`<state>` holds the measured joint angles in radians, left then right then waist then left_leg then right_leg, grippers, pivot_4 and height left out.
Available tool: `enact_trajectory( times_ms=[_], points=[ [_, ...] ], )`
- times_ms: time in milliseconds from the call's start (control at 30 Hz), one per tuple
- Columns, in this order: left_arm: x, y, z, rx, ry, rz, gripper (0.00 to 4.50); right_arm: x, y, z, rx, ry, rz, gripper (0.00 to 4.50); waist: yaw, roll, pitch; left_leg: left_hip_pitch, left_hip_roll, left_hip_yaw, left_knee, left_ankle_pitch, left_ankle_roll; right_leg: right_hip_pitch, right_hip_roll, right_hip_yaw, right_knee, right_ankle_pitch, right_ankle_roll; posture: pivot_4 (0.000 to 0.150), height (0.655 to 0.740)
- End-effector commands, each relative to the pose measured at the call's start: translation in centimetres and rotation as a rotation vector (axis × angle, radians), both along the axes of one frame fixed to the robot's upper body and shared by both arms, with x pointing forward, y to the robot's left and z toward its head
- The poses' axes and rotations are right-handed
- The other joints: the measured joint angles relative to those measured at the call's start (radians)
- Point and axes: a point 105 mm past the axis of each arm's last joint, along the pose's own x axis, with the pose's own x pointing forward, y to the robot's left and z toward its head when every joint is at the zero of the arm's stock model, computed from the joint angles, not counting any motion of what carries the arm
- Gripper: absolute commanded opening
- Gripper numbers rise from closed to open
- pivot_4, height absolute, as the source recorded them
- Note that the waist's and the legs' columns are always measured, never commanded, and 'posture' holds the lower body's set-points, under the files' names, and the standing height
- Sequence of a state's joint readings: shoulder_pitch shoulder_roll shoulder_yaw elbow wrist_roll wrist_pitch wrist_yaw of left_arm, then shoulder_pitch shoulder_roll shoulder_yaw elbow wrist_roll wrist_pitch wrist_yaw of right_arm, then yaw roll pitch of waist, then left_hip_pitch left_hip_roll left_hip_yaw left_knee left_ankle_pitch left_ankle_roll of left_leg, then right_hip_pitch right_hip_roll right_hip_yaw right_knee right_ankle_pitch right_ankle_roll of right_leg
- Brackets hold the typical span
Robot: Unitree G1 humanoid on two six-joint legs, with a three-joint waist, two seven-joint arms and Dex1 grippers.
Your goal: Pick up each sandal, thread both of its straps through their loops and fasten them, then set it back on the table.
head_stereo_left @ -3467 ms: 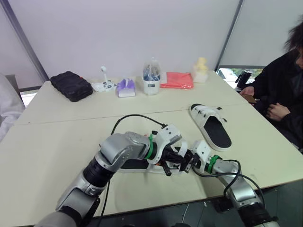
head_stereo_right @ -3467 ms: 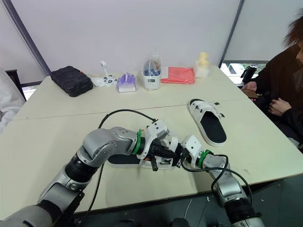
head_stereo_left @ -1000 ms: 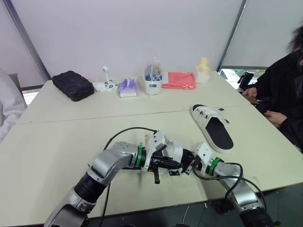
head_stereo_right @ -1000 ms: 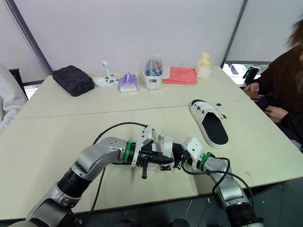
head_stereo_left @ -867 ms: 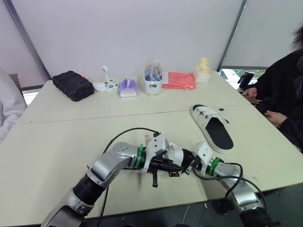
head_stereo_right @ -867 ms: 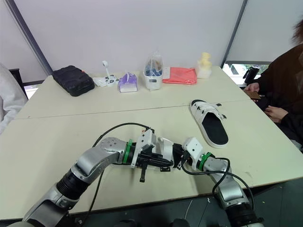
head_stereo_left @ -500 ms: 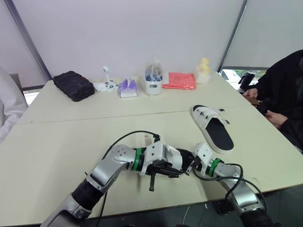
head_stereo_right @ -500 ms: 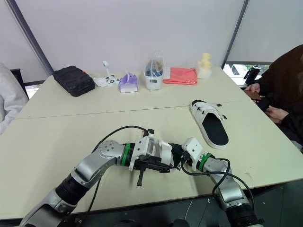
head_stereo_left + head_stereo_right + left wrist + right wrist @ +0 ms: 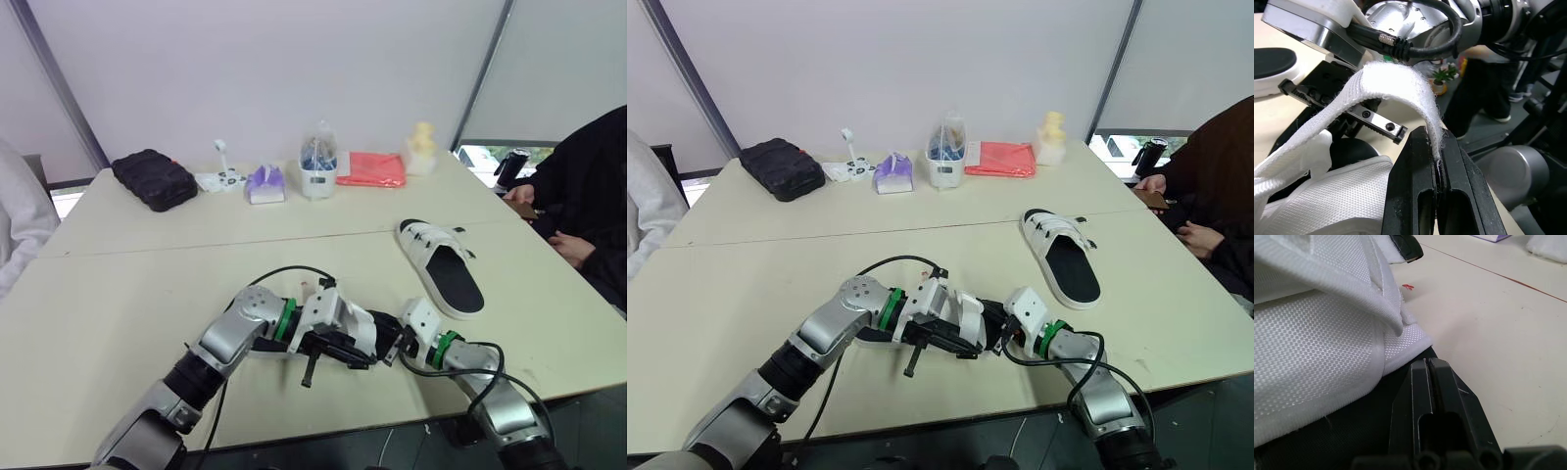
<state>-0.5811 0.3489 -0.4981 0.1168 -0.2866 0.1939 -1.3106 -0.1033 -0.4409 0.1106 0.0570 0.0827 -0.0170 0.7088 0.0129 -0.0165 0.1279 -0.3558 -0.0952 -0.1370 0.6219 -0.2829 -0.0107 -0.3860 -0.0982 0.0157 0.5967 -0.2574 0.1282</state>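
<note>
In the lower centre of the head view, the near sandal [image 9: 967, 313] is lying on the pale counter [image 9: 735, 294] between both arms. The left fingers [image 9: 1415, 171] are pinching its white woven strap [image 9: 1396, 81], which is arching up, its edge fraying. The right fingers [image 9: 1449, 391] are pressing together against the black sole under white mesh. The second sandal [image 9: 443, 266] is resting at right-centre.

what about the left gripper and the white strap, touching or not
Touching. The left wrist view shows the left gripper shut on the white strap, with the strap's end pinched between the closed jaws.
</note>
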Motion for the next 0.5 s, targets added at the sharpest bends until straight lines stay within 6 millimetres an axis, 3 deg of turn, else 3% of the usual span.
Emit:
enact_trajectory(
  times_ms=[33, 233, 500],
  points=[
    [-0.1, 0.6, -3.2, 0.09, -0.038, 0.018, 0.01, -3.6, 0.5, -6.3, -0.062, 0.269, 0.028, 0.0, 0.001, 0.0, 0.0, 0.0, 0.0, 0.0, 0.0, 0.0, 0.0, 0.0, 0.0, 0.0, 0.0, 0.0, 0.0, 0.15, 0.74],
    [1.1, -0.7, -2.4, 0.005, -0.189, 0.037, 0.01, -3.8, 0.7, -6.4, -0.058, 0.276, 0.025, 0.0, 0.007, -0.003, -0.004, 0.001, 0.001, 0.0, 0.001, -0.001, -0.001, 0.002, 0.0, 0.0, 0.0, -0.001, -0.002, 0.15, 0.74],
    [-0.6, 1.2, -4.6, 0.133, -0.218, -0.133, 0.01, -3.9, 0.7, -6.4, -0.056, 0.279, 0.023, 0.0, 0.002, -0.002, -0.005, 0.001, 0.001, 0.0, 0.003, -0.001, 0.0, 0.004, 0.0, -0.001, -0.001, -0.001, -0.002, 0.15, 0.74]
  ],
)
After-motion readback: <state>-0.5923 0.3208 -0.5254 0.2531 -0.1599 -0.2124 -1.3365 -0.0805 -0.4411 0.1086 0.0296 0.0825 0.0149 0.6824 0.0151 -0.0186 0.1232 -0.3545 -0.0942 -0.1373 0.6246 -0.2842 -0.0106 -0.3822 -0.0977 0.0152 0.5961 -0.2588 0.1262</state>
